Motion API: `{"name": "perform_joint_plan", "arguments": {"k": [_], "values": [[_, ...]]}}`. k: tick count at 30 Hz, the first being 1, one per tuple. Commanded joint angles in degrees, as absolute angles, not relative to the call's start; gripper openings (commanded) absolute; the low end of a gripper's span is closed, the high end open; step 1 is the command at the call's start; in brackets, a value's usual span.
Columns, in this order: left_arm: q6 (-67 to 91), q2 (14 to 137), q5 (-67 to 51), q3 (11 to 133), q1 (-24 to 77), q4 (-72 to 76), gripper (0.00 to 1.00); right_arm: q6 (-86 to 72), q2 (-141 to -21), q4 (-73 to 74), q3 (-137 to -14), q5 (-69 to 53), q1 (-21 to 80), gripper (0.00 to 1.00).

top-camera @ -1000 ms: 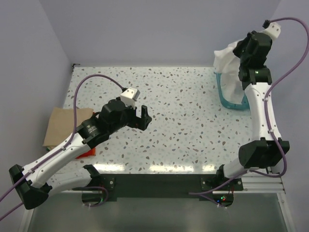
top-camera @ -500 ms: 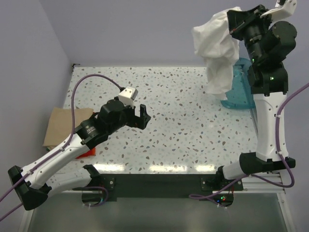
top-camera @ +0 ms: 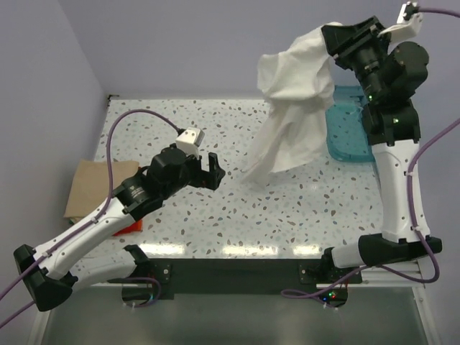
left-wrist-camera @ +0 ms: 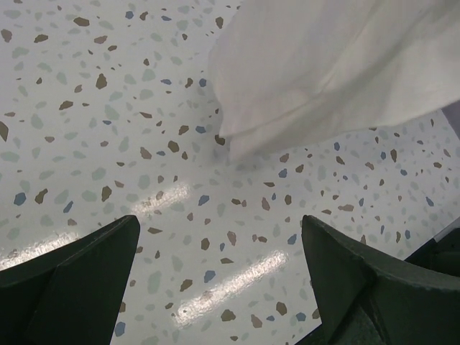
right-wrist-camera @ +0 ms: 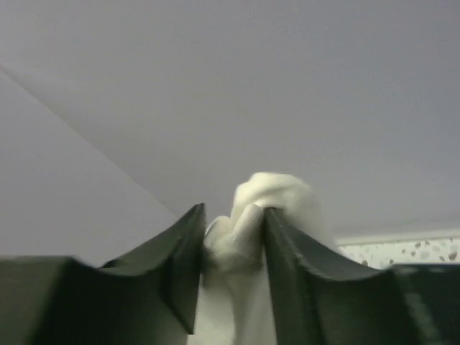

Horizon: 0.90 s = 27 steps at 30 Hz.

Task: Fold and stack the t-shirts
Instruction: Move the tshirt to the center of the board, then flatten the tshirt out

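Right gripper (top-camera: 329, 36) raised high, jaws clenched on a bunch of the white t-shirt (top-camera: 291, 108). Cloth hangs left of the teal bin (top-camera: 351, 136); whether its lowest corner touches the speckled worktop (top-camera: 180, 122), cannot tell. Left gripper (top-camera: 213, 172) well above the worktop just beside that corner, jaws spread, holding nothing. 1 tan t-shirt (top-camera: 90, 188) lies folded far left.
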<state>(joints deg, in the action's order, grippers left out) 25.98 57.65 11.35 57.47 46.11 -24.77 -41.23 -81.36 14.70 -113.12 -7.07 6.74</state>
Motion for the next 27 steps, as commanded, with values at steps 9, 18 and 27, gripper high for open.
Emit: {"name": "perform_joint_plan", "arguments": {"k": [9, 18, 27], "values": [[37.9, 67.0, 6.5, 50.0, 45.4, -16.9, 0.93, -37.0, -76.1, 19.3, -77.7, 1.0, 3.9, 0.78], [43.5, 78.6, 1.5, 42.2, 46.8, -4.0, 0.84, -36.2, -61.4, 16.1, -47.4, -1.2, 4.7, 0.76], [45.3, 93.8, 2.5, 50.3, 47.4, 4.3, 0.84, -34.4, -61.1, 11.7, -35.8, 3.6, 4.8, 0.72]]}}
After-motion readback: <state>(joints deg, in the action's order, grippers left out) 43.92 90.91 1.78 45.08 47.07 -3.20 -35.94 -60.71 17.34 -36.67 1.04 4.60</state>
